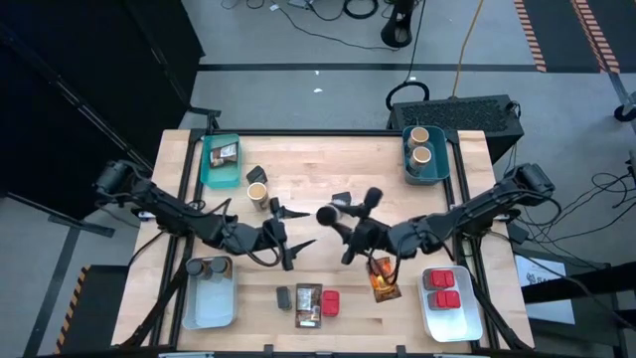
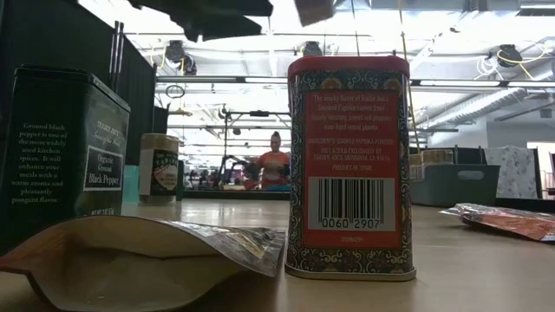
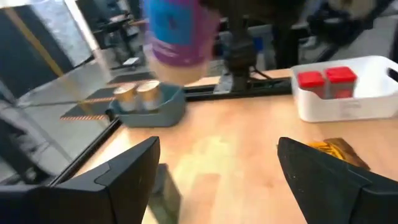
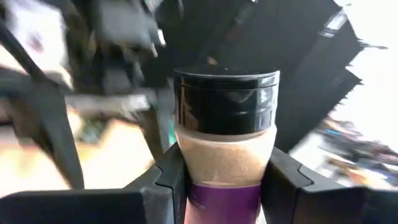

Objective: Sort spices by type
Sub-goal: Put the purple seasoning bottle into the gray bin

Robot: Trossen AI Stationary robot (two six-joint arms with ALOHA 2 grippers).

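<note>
The right pincer (image 4: 217,180) is clamped on a black-capped jar (image 4: 225,134) held above mid-surface; the left pincer (image 3: 217,168) stands spread apart nearby. A handover looks finished; next, carry it to its matching bin.

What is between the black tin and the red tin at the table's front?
A flat brown printed packet, between black tin and red tin, in the high view.

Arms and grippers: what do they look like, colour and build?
Both arms are dark, jointed links with thin black cables along them. The left gripper and right gripper each have two black fingers; up close the fingers are matte, angular, wedge-shaped. No markings visible.
</note>
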